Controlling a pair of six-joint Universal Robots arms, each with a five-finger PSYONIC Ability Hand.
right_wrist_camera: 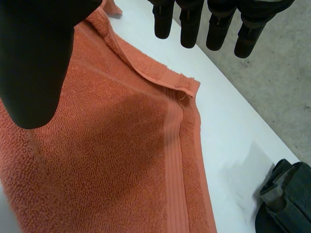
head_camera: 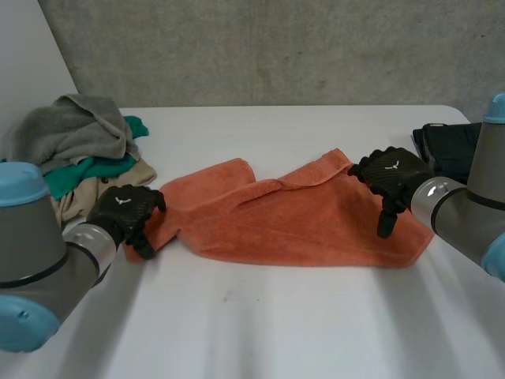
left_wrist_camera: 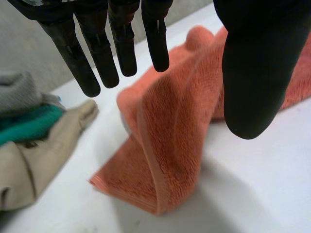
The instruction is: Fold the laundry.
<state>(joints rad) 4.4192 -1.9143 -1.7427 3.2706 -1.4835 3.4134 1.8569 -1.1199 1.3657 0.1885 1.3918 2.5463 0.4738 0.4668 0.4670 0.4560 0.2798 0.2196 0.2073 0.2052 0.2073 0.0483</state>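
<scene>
The orange terry towel (head_camera: 292, 217) lies rumpled on the white desk (head_camera: 276, 324). The left hand (head_camera: 125, 209) is at its left end, fingers (left_wrist_camera: 121, 53) straight, thumb apart, gripping nothing. The right hand (head_camera: 393, 178) is over its right end, fingers (right_wrist_camera: 192, 29) equally spread and empty.

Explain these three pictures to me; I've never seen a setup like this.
This is a robot with two arms at a white table, each ending in a black hand. The wide picture looks down from a camera between the arms. The other two come from cameras on each wrist, looking along the palm, so the dark shapes there are that hand's own fingers and thumb. An orange towel lies rumpled on the table. The left hand is at one end of it, the right hand over the other; both are open, holding nothing. A pile of clothes sits beside the left arm, a dark garment beside the right.
</scene>
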